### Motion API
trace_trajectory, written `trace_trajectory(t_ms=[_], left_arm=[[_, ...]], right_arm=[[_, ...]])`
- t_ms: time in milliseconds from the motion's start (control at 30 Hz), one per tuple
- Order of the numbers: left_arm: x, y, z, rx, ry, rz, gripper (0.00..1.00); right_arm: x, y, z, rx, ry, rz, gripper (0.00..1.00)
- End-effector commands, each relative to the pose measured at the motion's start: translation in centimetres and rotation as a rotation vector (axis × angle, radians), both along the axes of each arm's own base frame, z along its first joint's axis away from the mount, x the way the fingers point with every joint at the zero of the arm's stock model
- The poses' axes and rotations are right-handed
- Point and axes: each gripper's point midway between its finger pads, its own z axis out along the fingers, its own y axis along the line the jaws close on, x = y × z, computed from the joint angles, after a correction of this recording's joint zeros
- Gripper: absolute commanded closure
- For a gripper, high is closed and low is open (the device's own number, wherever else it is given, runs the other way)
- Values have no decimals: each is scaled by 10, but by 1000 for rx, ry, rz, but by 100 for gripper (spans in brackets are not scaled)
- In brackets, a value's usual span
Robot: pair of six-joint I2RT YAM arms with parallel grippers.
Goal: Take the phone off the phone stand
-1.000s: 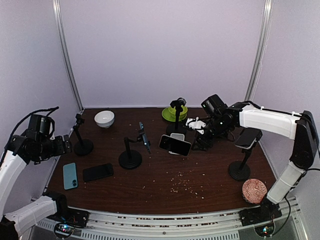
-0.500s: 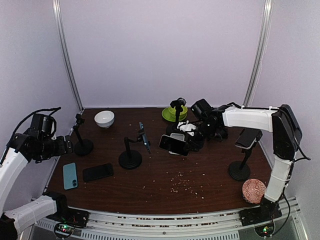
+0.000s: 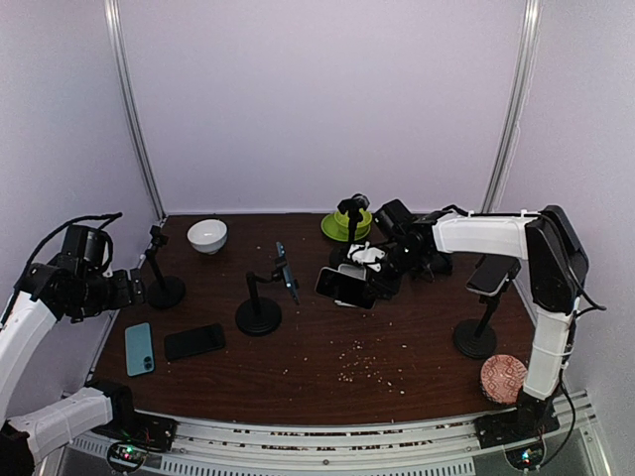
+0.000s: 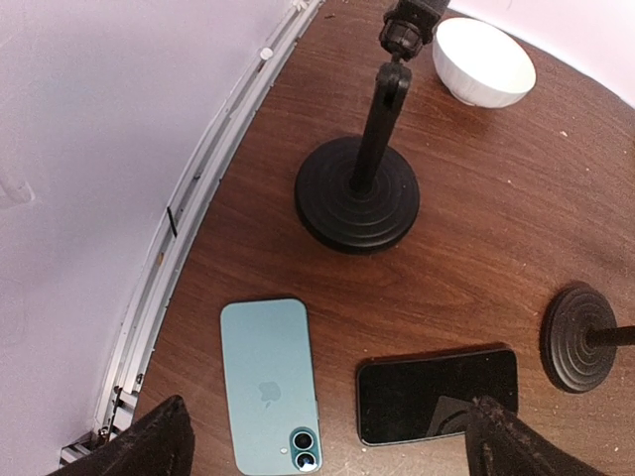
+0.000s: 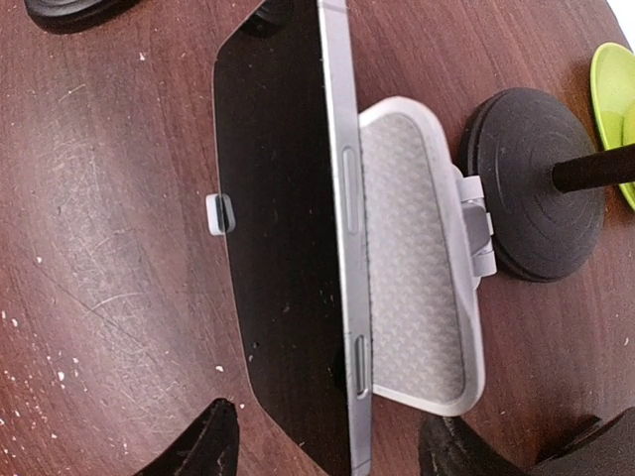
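Note:
A phone with a black screen (image 3: 347, 288) leans sideways on a white stand (image 3: 352, 270) at mid table. In the right wrist view the phone (image 5: 288, 248) shows its silver edge and rests against the stand's white textured back (image 5: 412, 268). My right gripper (image 3: 382, 270) is open right at the phone's right end; in its wrist view (image 5: 332, 428) one finger is in front of the screen and one behind the phone, neither touching. My left gripper (image 3: 124, 290) is open and empty above the table's left side (image 4: 325, 421).
A teal phone (image 4: 268, 382) and a black phone (image 4: 437, 394) lie flat at left. An empty black stand (image 4: 357, 203) and a white bowl (image 4: 483, 61) are nearby. Other phones sit on black stands (image 3: 286, 270) (image 3: 493, 274). A green plate (image 3: 337, 230) is behind; a patterned bowl (image 3: 506, 378) is front right.
My right gripper has moved left, from beside the white stand to the phone's right end, and now straddles it. The left arm has barely moved.

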Motion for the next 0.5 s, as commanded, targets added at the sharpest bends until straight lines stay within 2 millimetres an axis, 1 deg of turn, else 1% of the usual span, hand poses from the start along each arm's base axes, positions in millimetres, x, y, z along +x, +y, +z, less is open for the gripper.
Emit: trace_trajectory(t_ms=[0,133,233,333,467], left_arm=[[7,1,7,2,-37,4,2],[6,2,7,5,-37,8,2],[6,2,7,6,-40,10,2],[6,3,7,7,-39,11,2],[6,3,8,8,-42,11,2]], right_arm=[[1,1,1,-16,-8,4,40],[-3,3,1,1,23,-15,50],[-9,6,0,2,37,-10,52],[-9,7,-2,-7,31,-11,58],[-9,9,-3,-11,33,-9,61]])
